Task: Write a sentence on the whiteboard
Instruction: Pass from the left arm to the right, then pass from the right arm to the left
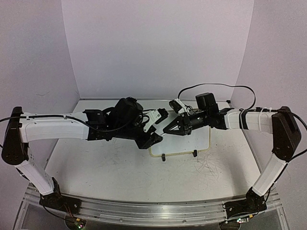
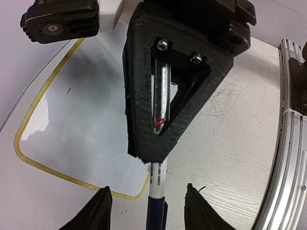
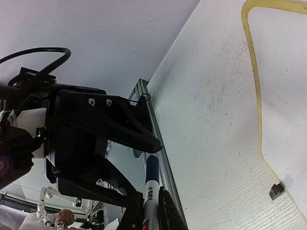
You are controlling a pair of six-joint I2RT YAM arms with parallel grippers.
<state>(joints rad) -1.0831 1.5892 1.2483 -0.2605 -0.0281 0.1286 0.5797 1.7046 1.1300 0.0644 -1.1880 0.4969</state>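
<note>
The whiteboard [image 1: 192, 140], white with a thin yellow frame and two black clips, lies flat mid-table. No sentence shows on its visible parts in the left wrist view [image 2: 81, 120] or the right wrist view [image 3: 288, 96]. My right gripper [image 1: 168, 130] is shut on a white marker [image 3: 152, 194] with a blue cap [image 3: 152, 168], held above the board's left edge. My left gripper [image 1: 154, 138] faces it, open. Its fingers [image 2: 101, 211] stand either side of the blue cap [image 2: 157, 215] with gaps on both sides. The right gripper [image 3: 149, 203] points the capped end at the left one.
Faint grey scribbles [image 1: 211, 167] mark the tabletop in front of the board. An aluminium rail [image 2: 288, 143] runs along the near table edge. White walls close in the back and sides. A black cable [image 1: 216, 87] loops above the right wrist.
</note>
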